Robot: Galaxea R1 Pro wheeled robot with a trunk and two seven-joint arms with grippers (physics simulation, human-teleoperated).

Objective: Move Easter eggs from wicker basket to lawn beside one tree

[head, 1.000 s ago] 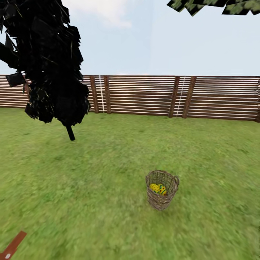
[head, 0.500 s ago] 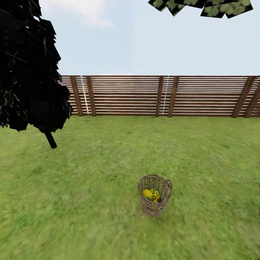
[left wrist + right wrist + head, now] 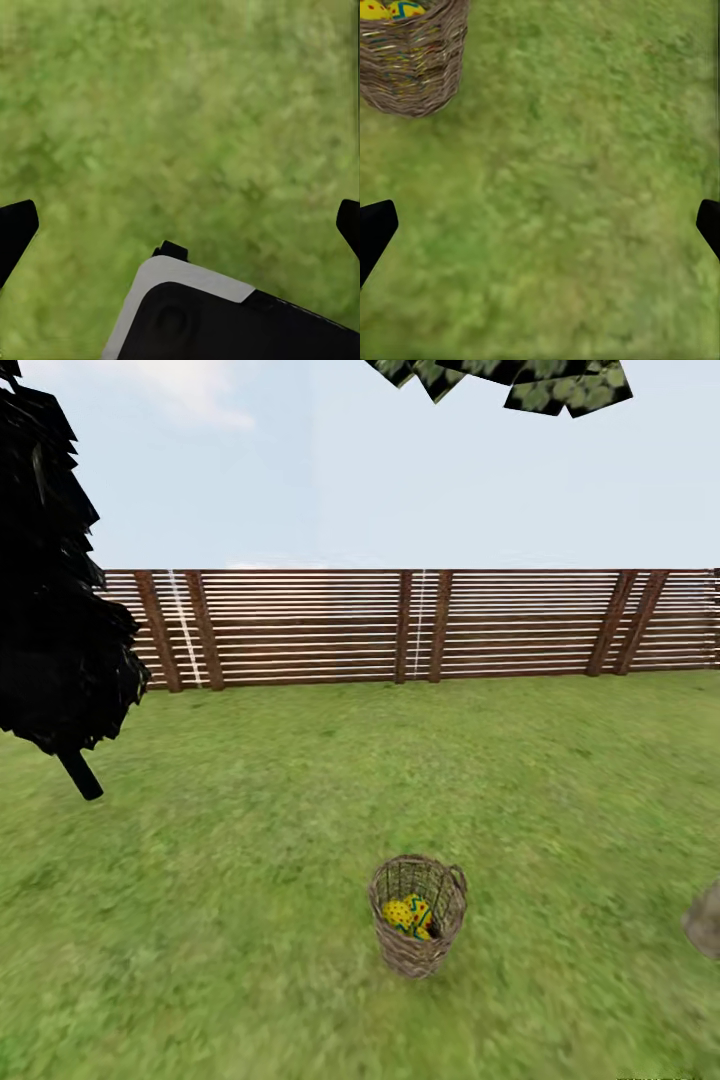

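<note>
wide mottled green lawn (image 3: 250,880) spread across the garden, closed off at the back by a brown horizontal-slat fence (image 3: 400,625) under pale blue sky. dark, near-black cypress (image 3: 50,590) standing at the head view's left edge on a thin slanted trunk. scrap of green leafy crown (image 3: 510,380) hanging in at the top edge, its trunk out of frame. grey-brown rounded shape (image 3: 708,920) cut off by the right edge (too little showing to name). wicker basket (image 3: 417,915) upright on the grass, low in the head view and just right of centre, small loop handle at its rim on the right side. inside it, yellow easter eggs (image 3: 408,915) with blue zigzag and red dots, at least two visible through the weave, exact count unclear. same basket (image 3: 411,64) seen in the right wrist view with egg tops peeking over its rim, well apart from the right gripper (image 3: 540,225). right gripper's jaws spread wide, gripping nothing, bare grass between the black fingertips. left gripper (image 3: 180,225) likewise released and unladen over plain grass, well away from the basket.
</note>
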